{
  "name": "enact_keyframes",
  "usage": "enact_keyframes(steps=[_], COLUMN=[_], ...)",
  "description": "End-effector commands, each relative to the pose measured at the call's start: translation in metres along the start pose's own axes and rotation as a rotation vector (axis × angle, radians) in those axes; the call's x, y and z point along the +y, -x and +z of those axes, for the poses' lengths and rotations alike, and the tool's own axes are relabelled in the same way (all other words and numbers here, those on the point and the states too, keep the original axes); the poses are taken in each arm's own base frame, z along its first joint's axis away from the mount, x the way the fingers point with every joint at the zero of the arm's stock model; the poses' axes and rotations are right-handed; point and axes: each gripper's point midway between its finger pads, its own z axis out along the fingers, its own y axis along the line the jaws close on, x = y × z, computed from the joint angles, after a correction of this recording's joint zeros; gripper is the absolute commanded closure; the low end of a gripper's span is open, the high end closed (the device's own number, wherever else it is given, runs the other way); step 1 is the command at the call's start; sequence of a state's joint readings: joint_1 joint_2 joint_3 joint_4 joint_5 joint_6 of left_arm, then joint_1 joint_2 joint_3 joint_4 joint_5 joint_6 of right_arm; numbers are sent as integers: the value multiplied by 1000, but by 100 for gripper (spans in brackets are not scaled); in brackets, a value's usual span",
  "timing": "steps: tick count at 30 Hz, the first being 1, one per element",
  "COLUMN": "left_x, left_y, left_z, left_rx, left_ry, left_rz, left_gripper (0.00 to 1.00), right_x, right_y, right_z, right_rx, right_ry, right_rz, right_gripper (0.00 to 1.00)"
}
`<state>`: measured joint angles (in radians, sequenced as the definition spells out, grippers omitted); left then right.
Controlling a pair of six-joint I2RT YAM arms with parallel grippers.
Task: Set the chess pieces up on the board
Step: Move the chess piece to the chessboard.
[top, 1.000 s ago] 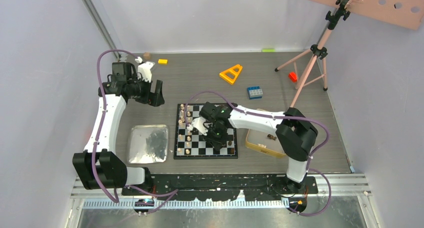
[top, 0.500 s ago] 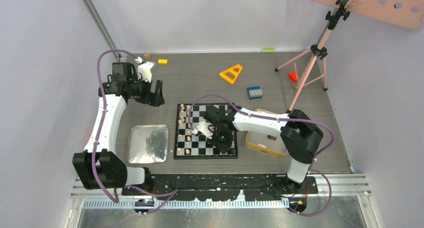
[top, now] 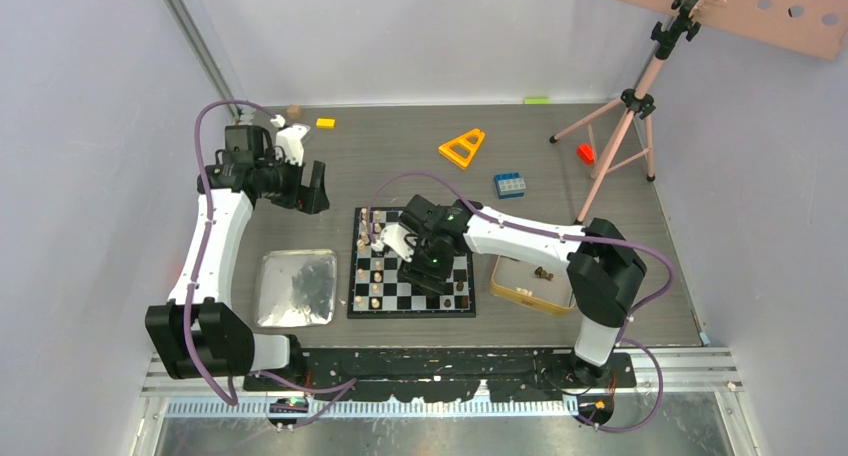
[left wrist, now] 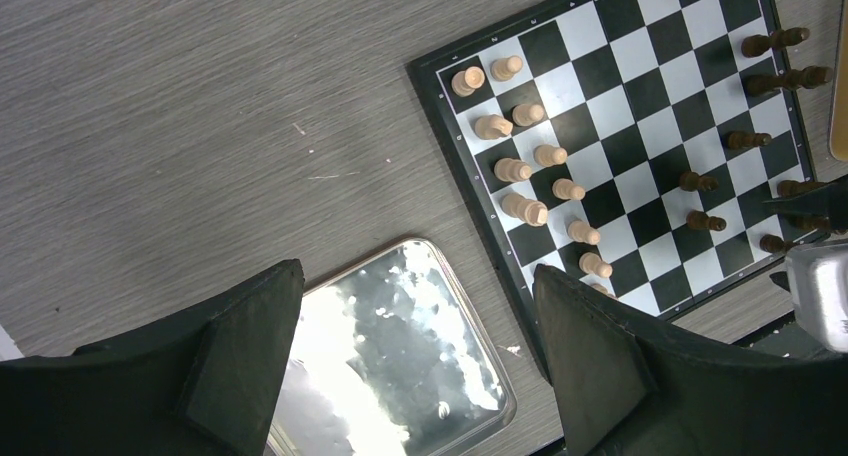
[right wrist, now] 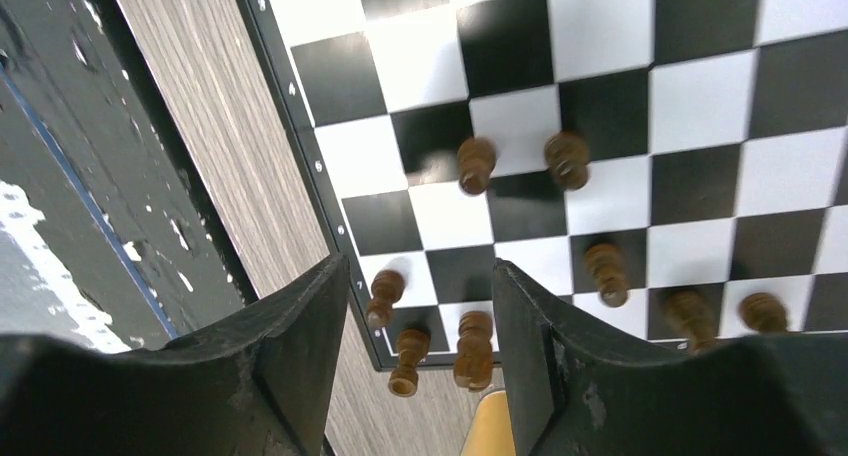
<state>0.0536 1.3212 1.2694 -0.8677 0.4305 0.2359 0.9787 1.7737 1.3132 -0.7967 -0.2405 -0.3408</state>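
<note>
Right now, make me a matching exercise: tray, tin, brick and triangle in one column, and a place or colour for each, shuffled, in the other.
Column one:
1. tray
2. tin
3. brick
4. triangle

Column two:
a. blue
b. left of the board
c. orange
d. right of the board

Pairs: 1-b, 2-d, 3-a, 4-c
</note>
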Motion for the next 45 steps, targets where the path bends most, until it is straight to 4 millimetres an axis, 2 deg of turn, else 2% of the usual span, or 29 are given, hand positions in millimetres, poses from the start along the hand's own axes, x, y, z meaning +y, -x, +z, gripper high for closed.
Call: enact_keyframes(steps=[1,9,22,24,28,29,33,36,39,45], left_x=[0,1,3,3,4,3,2,1,1,-1], left_y=[5,5,2,1,2,2,3,3,3,3], left_z=[-5,-7,-5,-5,-6,-6,-8,-9,-9,-6], left_rx=[-34,-35,-24,-22,-25,-24,-30,-34,-37,-37], left_ry=[2,15,15,15,18,16,17,13,11,-3], left_rz=[17,26,25,23,26,26,27,24,24,10], left_gripper=[12,12,12,12,12,12,12,12,12,12], right_x=[-12,-23,-28,-29,-28,-29,-30,-26,-24,-21], right_y=[37,46,45,44,42,42,33,16,5,-15], right_z=[-5,15,30,31,29,26,12,5,-4,-2], right_rx=[-94,-77,-52,-49,-43,-46,-41,-10,-7,17], right_ry=[-36,-43,-36,-37,-32,-34,-47,-47,-53,-44], right_rz=[-4,-12,-21,-21,-16,-15,-4,7,17,43], right_gripper=[40,42,56,62,84,86,96,99,99,99])
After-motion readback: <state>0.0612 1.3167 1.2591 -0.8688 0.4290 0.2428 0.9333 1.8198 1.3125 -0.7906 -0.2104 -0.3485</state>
